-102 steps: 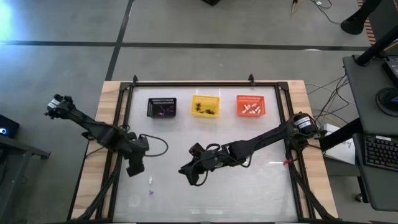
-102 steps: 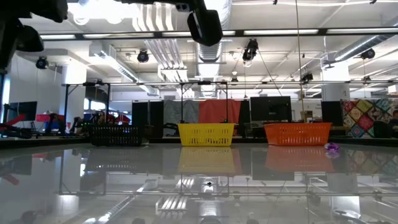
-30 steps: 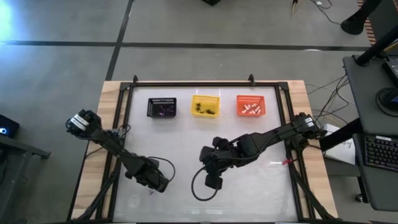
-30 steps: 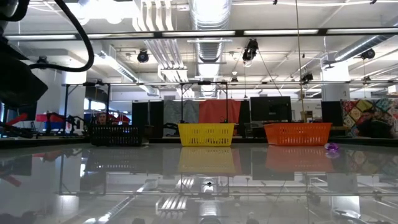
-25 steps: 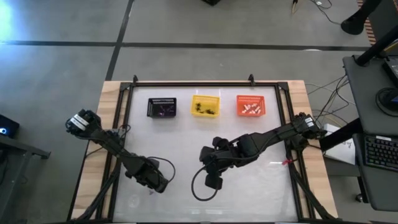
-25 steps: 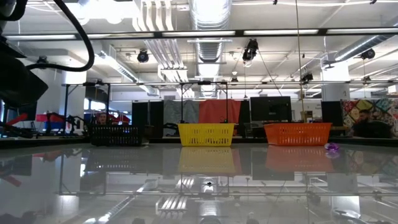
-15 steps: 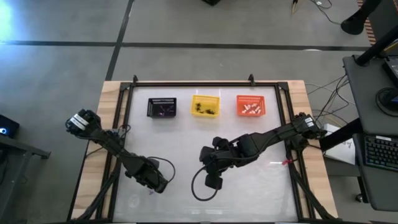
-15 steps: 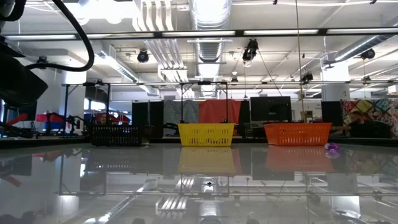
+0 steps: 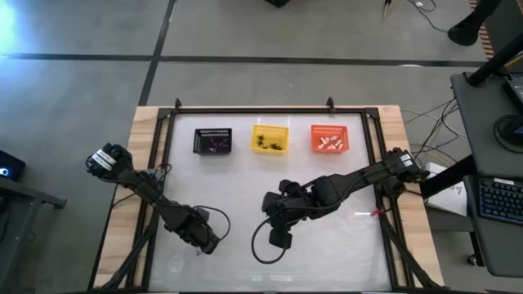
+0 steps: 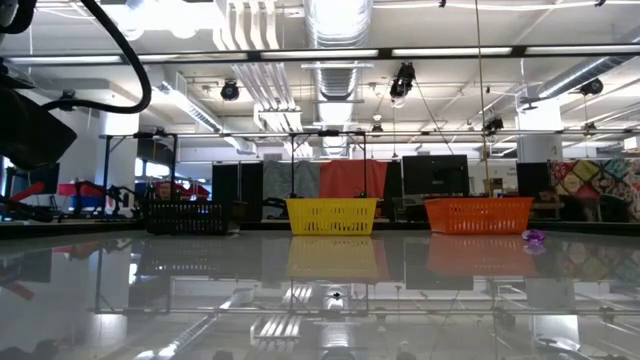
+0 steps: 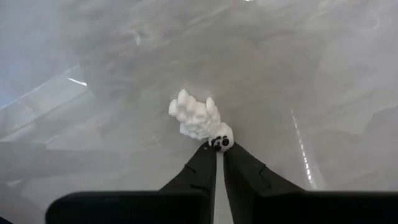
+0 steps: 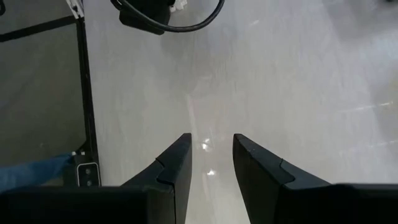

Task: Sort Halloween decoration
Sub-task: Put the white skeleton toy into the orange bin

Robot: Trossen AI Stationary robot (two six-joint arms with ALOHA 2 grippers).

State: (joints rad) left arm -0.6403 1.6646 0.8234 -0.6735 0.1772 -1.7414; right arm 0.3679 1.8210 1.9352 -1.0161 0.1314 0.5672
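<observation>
My left gripper [image 11: 219,149] is low over the table's near left part [image 9: 204,238], shut on a tiny white skeleton-like trinket [image 11: 198,118]. In the high view the gripper hides this trinket. A faint purple speck [image 9: 198,251] lies on the table just near of it. My right gripper [image 12: 211,146] hangs open above bare table at the near middle [image 9: 278,238] and touches nothing. Another purple trinket [image 10: 533,237] lies on the table in the low view. The black [image 9: 212,140], yellow [image 9: 270,138] and orange [image 9: 329,139] baskets each hold small trinkets. My left gripper pinches the white trinket at its skull end [image 11: 221,142], between the free ends of its two fingers [image 11: 204,163]. The fingers come from above, slanting down. The ribbed body [image 11: 194,115] sticks out past the fingertips, close over the table; whether it rests there I cannot tell.
The three baskets stand in a row along the far side, seen level in the low view as black [image 10: 186,217], yellow [image 10: 332,215] and orange [image 10: 479,214]. A black frame [image 9: 253,109] borders the glossy table. My right arm's cable loop [image 12: 180,18] lies near the right gripper.
Over the last second neither arm has visibly moved. Since about three seconds ago, my left gripper came toward the near edge and down onto the white trinket. My right gripper swung from pointing left to pointing at the near edge.
</observation>
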